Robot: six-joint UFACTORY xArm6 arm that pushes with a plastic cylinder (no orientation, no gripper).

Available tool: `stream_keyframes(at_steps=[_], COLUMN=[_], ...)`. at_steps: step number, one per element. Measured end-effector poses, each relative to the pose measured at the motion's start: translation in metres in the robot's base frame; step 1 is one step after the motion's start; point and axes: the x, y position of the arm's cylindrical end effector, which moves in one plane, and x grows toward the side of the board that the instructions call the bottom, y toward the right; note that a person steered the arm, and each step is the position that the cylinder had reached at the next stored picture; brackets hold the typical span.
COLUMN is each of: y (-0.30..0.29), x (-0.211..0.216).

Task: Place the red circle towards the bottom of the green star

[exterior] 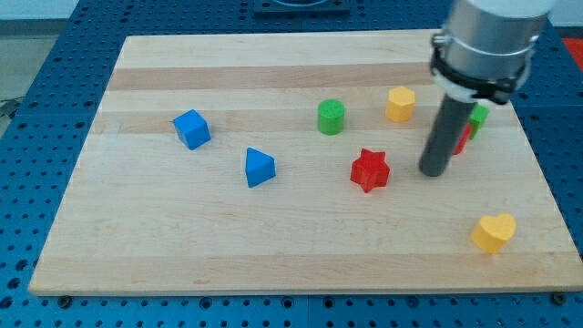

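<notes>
My tip (434, 172) rests on the board at the view's right. Just behind the rod, to its right, a sliver of the red circle (463, 139) shows, mostly hidden. Above that, the green star (477, 116) is partly hidden by the arm. The tip is just left of and below the red circle. The red circle lies below and to the left of the green star, close to it or touching; I cannot tell which.
A red star (370, 170) lies left of the tip. A yellow hexagon (400, 104) and green cylinder (331, 117) sit higher up. A blue cube (192, 128) and blue triangle (259, 168) are at the left. A yellow heart (493, 232) is bottom right.
</notes>
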Motion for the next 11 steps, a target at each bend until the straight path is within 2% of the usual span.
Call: stream_keyframes(at_steps=[1,2,3,5,7,8,10,11], y=[-0.023,-0.017,-0.015,0.041,0.049,0.025,-0.063,-0.064], x=[-0.008,-0.045,-0.051,-0.05,-0.049,-0.047,-0.007,-0.007])
